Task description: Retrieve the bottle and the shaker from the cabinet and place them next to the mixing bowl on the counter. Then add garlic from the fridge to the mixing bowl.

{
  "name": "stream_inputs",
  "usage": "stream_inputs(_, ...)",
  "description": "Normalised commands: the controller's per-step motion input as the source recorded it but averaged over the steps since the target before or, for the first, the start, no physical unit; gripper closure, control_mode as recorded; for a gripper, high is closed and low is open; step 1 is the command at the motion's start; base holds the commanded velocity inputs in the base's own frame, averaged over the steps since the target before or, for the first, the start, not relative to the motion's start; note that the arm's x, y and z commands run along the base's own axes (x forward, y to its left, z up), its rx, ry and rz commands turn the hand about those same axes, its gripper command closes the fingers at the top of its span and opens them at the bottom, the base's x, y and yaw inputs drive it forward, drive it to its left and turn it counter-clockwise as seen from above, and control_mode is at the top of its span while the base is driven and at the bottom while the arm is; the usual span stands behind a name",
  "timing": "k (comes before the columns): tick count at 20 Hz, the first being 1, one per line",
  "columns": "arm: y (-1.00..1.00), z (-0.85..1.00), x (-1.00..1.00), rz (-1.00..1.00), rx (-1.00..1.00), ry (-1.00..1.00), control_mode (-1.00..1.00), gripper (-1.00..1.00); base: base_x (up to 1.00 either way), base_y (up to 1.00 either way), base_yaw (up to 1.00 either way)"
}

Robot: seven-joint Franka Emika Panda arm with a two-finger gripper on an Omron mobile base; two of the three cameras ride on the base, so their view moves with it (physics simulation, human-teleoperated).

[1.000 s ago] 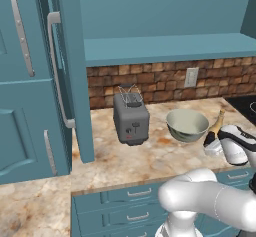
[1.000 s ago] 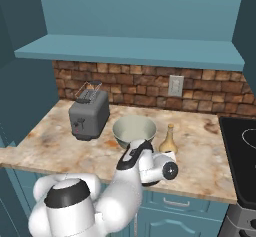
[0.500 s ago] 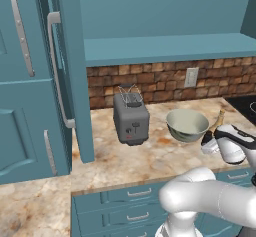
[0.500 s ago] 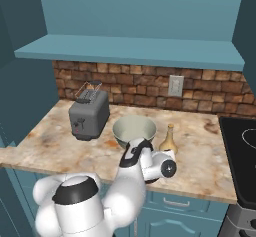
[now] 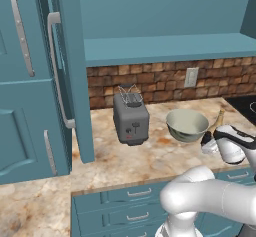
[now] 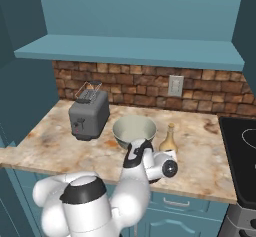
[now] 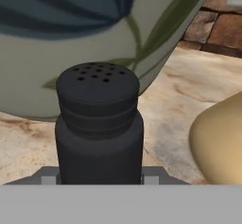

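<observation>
The shaker (image 7: pixel 98 124) sits clamped in the gripper (image 7: pixel 99 178) between mixing bowl (image 7: pixel 94 38) and bottle (image 7: pixel 220 142) — a sideways release could knock either one.

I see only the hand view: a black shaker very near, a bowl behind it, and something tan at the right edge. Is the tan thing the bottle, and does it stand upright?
Observer: Yes. The bottle stands upright on the counter, just right of the mixing bowl, with its thin neck pointing up.
Operator: What is on the other side of the bowl?
Observer: A grey toaster stands there on the counter, apart from the bowl.
Operator: And where is the fridge for the garlic?
Observer: The fridge is at the counter's left end, beyond the toaster.
</observation>
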Motion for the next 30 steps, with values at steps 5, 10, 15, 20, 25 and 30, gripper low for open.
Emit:
stream_inputs(5,0.00,-0.04,0.00,0.00,0.00,0.00,-1.00,1.00,0.00,0.00,0.00)
stream_inputs(10,0.00,0.00,-0.06,0.00,0.00,0.00,-1.00,-1.00,0.00,0.00,0.00)
stream_inputs(15,-0.01,0.00,-0.13,-0.01,0.01,0.00,-1.00,-1.00,0.00,0.00,0.00)
stream_inputs(20,0.00,-0.01,-0.19,-0.02,0.00,0.00,-1.00,-1.00,0.00,0.00,0.00)
stream_inputs(25,-0.15,0.11,-0.16,-0.09,0.00,0.00,-1.00,-1.00,0.00,0.00,0.00)
stream_inputs(30,-0.35,0.65,-0.03,-0.06,0.03,0.00,-1.00,-1.00,0.00,0.00,0.00)
